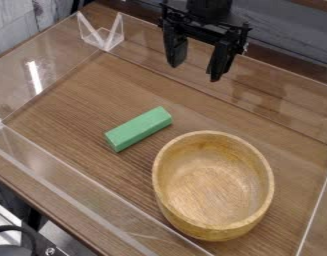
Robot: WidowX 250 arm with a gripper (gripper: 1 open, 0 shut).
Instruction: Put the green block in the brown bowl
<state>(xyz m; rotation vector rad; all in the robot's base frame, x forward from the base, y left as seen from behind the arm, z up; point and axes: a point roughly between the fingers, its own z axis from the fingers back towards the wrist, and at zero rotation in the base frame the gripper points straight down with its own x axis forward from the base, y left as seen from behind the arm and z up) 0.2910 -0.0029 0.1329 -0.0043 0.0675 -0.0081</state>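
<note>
Green block, a small bright bar with a plain matte surface, lay flat on a wooden table with dark brown grain. It sat a little left of the middle of the view, turned on a diagonal so that one end pointed toward the lower left and the other toward the upper right. Nothing touched it.

Just to its lower right stood the brown bowl, round, pale tan wood with visible grain and a thick rim. It was far larger than the block and its hollow held nothing. A narrow strip of bare tabletop separated the bowl's rim from the block's nearer end, so the two were close but apart.

At the top of the view, right of centre, hung the black gripper, pointing down at the table. Its fingers were spread apart with clear space between them, and they held nothing. It was above the far part of the table, well apart from both the block and the bowl.

Low clear plastic walls ran around the work surface, catching bright reflections along the left side. In the far left corner stood a small clear plastic piece shaped like a folded wedge.
</note>
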